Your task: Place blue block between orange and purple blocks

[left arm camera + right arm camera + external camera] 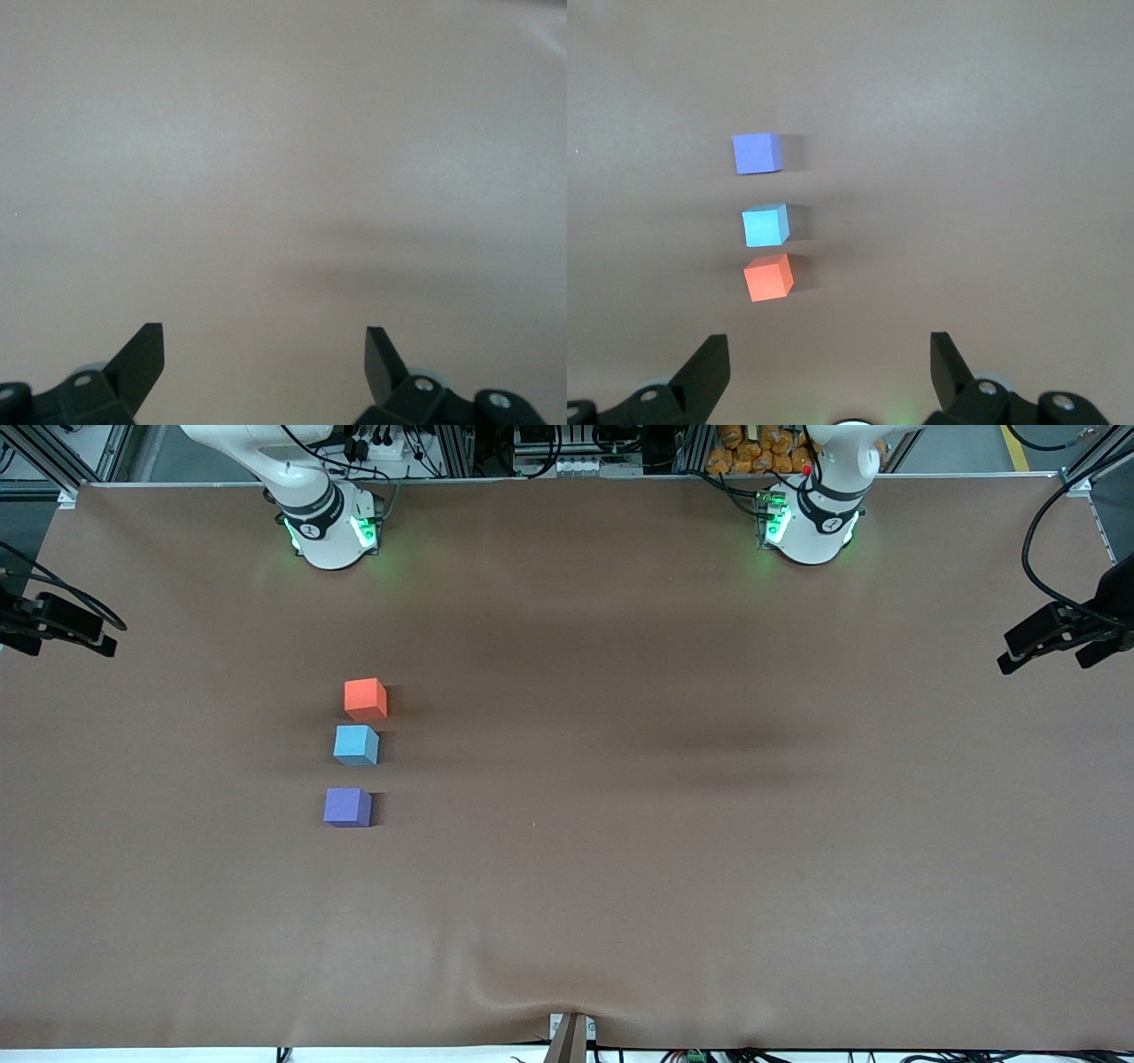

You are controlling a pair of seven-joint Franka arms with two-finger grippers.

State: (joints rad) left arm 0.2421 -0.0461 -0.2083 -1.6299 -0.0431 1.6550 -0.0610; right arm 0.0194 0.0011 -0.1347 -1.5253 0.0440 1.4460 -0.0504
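Three small cubes stand in a row on the brown table, toward the right arm's end. The orange block [365,699] is farthest from the front camera, the blue block [356,745] is in the middle close to the orange one, and the purple block [347,807] is nearest. The right wrist view shows all three: purple [757,152], blue [765,225], orange [768,277]. My right gripper [830,338] is open and empty, high above the table near one end. My left gripper [264,332] is open and empty over bare table. Both grippers show in the front view.
The arm bases [323,522] [811,518] stand at the table's edge farthest from the front camera. My black grippers [53,624] [1063,633] reach in at both ends. The table cloth [620,824] has a wrinkle at the near edge [532,992].
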